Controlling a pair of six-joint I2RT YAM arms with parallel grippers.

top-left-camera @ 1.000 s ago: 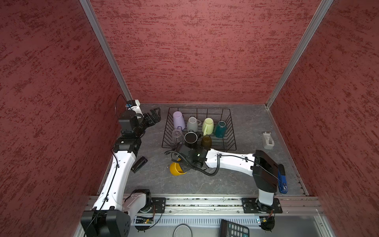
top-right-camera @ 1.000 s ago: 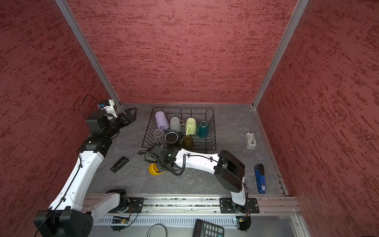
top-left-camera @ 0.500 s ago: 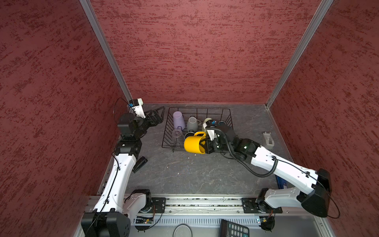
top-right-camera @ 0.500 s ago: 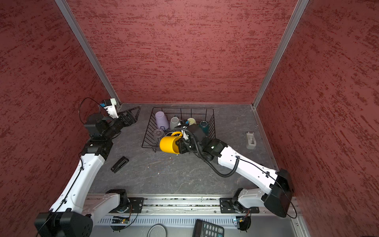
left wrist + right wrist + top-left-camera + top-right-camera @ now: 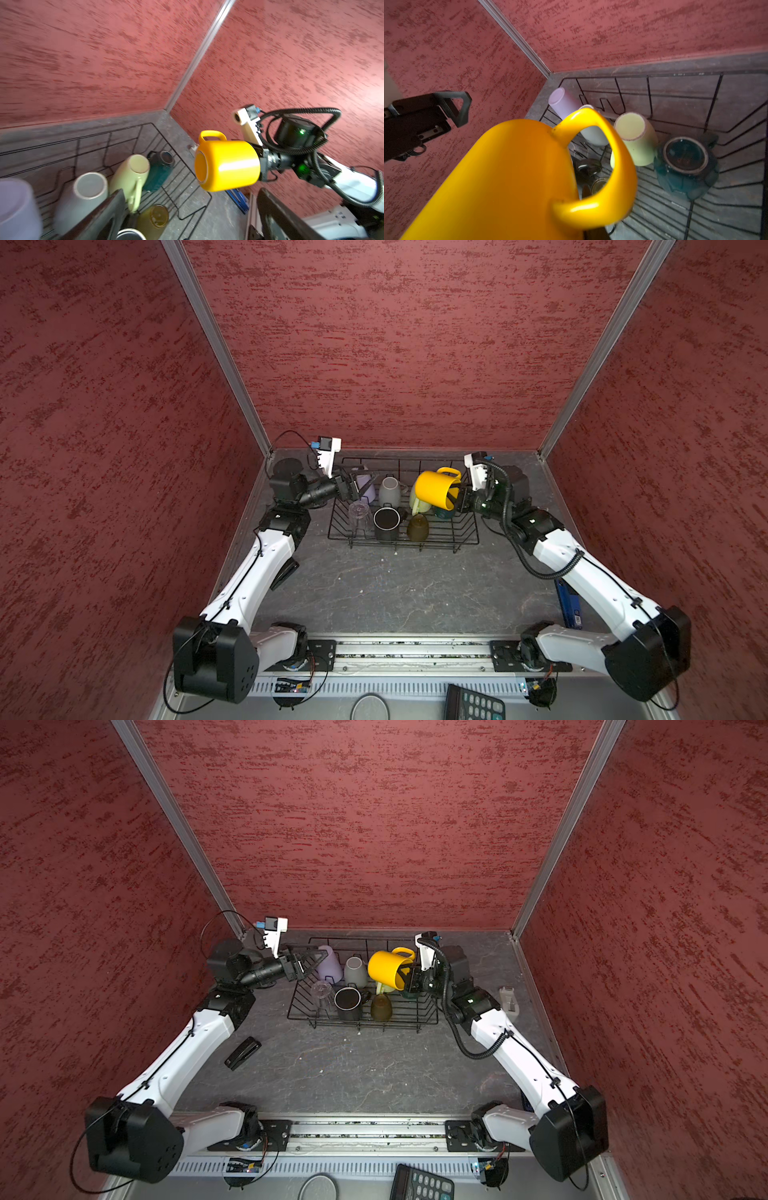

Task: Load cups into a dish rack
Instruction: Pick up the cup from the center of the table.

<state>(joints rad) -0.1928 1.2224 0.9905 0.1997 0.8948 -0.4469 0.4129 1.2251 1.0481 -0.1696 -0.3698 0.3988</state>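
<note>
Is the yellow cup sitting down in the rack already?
No, the right gripper holds the yellow mug up in the air above the dish rack.

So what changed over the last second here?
The right gripper, shut on the yellow mug, lifted it off the table before the dish rack and swung it above the rack's right half. The left gripper stayed open at the rack's left; racked cups unmoved.

- Black wire dish rack (image 5: pixel 461 526) at the table's 12 o'clock.
- Aloft over its 2 o'clock side, tipped sideways: yellow mug (image 5: pixel 436 493).
- Back row: lilac tumbler (image 5: pixel 365 483), grey mug (image 5: pixel 390 491), pale green mug (image 5: pixel 415 504), dark teal mug (image 5: pixel 442 514).
- Toward 7 o'clock: clear glass (image 5: pixel 359 518), black mug (image 5: pixel 386 524), olive-brown glass (image 5: pixel 417 527).
</note>
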